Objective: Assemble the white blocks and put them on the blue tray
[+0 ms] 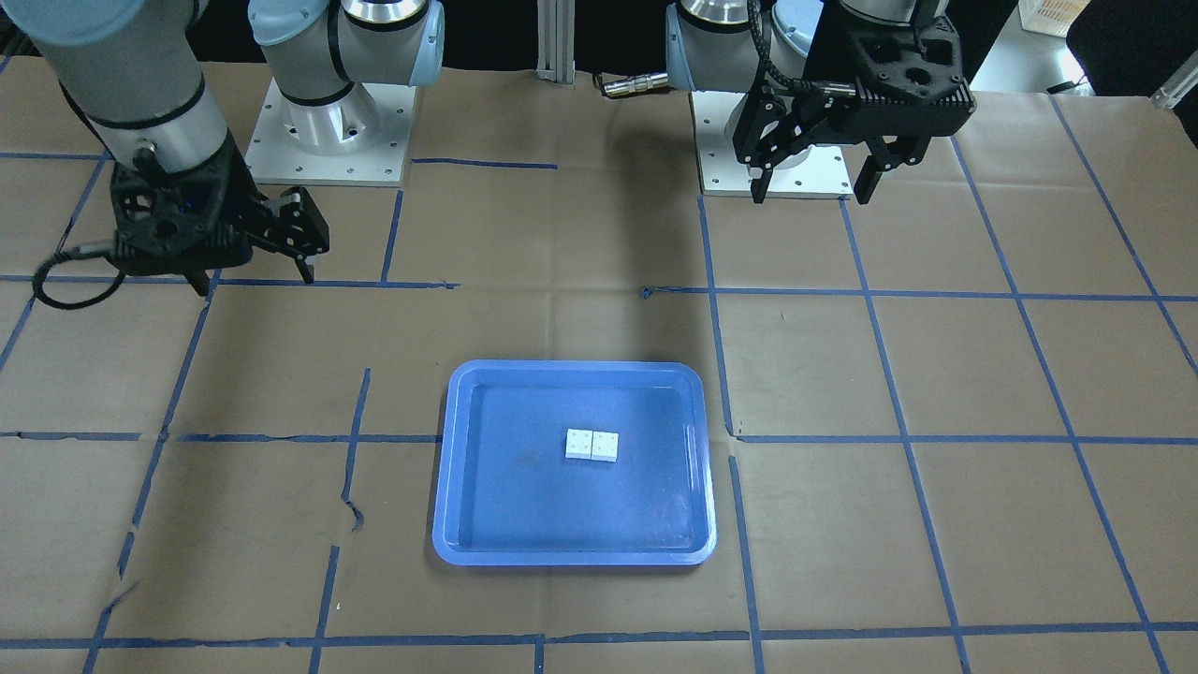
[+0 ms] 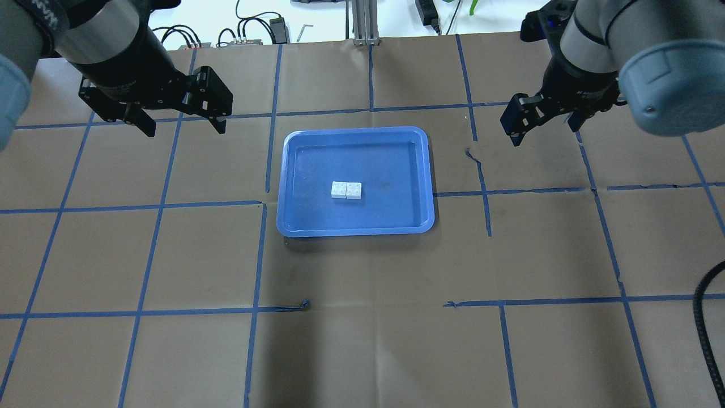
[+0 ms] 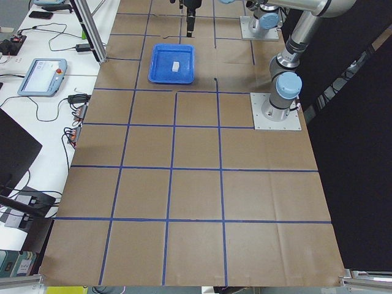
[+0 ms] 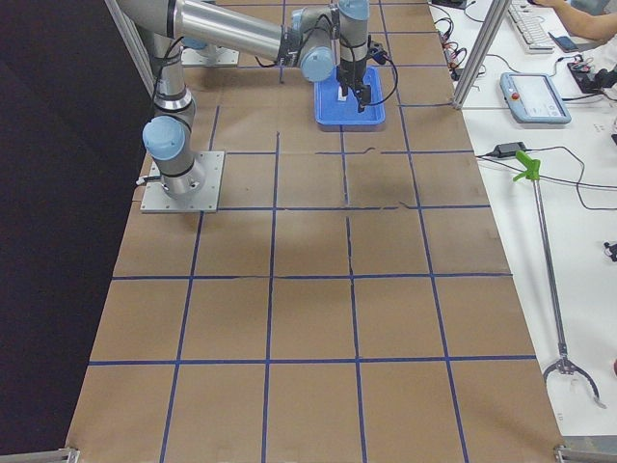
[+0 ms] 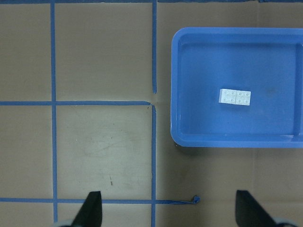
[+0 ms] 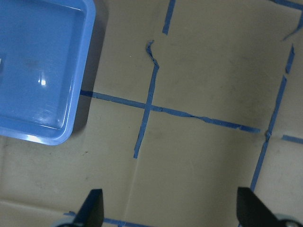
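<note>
The two white blocks (image 1: pixel 592 446) lie side by side, touching, near the middle of the blue tray (image 1: pixel 449 468). They also show in the overhead view (image 2: pixel 346 190) and the left wrist view (image 5: pixel 235 97), studs up. The blue tray (image 2: pixel 281 187) sits at the table's centre. My left gripper (image 2: pixel 184 129) hovers open and empty beyond the tray's left side; it also shows in the front view (image 1: pixel 811 192). My right gripper (image 2: pixel 542 129) hovers open and empty to the tray's right, and in the front view (image 1: pixel 253 279). The right wrist view shows only the tray's corner (image 6: pixel 71 94).
Brown paper with a blue tape grid (image 2: pixel 260 204) covers the table. The two arm bases (image 1: pixel 328 131) (image 1: pixel 777 159) stand at the robot's edge. A black cable (image 2: pixel 705 317) hangs at the right. Cables and a teach pendant (image 3: pixel 41 76) lie on the bench beyond the table.
</note>
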Motion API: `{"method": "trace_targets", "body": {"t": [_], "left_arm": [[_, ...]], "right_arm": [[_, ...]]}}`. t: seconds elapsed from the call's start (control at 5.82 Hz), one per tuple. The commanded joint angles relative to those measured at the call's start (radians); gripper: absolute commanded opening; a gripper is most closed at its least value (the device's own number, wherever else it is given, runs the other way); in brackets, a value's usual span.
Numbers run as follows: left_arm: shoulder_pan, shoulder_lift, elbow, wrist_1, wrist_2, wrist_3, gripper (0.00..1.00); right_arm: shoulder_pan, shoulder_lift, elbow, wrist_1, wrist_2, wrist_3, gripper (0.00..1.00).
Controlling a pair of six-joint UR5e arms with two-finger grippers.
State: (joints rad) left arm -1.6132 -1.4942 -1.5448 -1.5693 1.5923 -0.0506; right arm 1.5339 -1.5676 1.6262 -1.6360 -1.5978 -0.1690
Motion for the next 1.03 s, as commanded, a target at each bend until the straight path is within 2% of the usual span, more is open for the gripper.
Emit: {"method": "trace_targets", "body": {"t": [0.0,0.86], "left_arm": [[0.001,0.000,0.000,0.000,0.000,0.000,0.99],[-0.001,0.000,0.000,0.000,0.000,0.000,0.99]], "right_arm": [[0.043,-0.022,-0.112,0.207,-0.004,0.146,1.00],[0.060,-0.006,-0.106,0.197,0.002,0.171,1.00]]}}
